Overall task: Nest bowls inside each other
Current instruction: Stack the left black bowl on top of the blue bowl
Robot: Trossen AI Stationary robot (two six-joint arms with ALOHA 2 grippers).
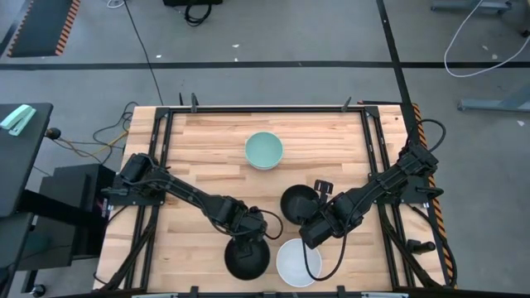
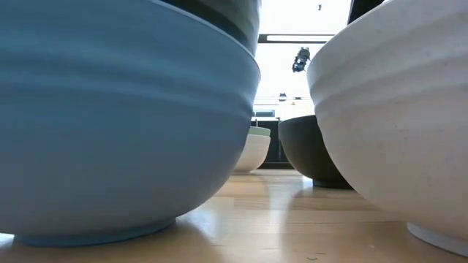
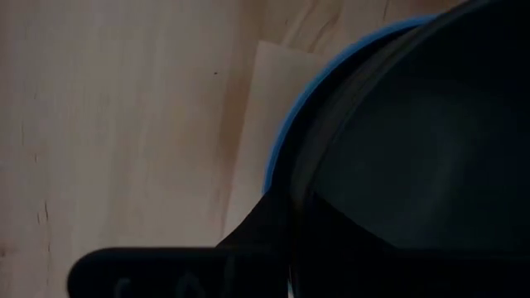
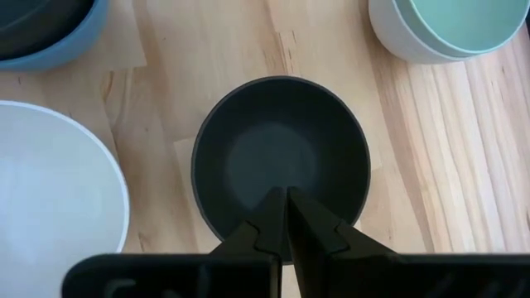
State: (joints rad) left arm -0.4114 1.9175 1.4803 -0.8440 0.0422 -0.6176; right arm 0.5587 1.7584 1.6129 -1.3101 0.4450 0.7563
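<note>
Bowls mid-nesting. High view: mint green round bowl [image 1: 264, 150] sits mid-table toward the far edge; black smooth bowl [image 1: 299, 203] mid-table; white bowl [image 1: 299, 262] and a black-in-blue stack [image 1: 247, 257] at the near edge.

Low view: blue bowl [image 2: 124, 124] close, white one right.

Left wrist: left gripper [image 3: 286, 240] jaws clamp the stacked black bowl's rim; next, let go.

Right wrist: right gripper [image 4: 284, 217] jaws closed, empty above the lone black bowl. Mint bowl's white underbowl [image 4: 406, 41] hidden from above.
</note>
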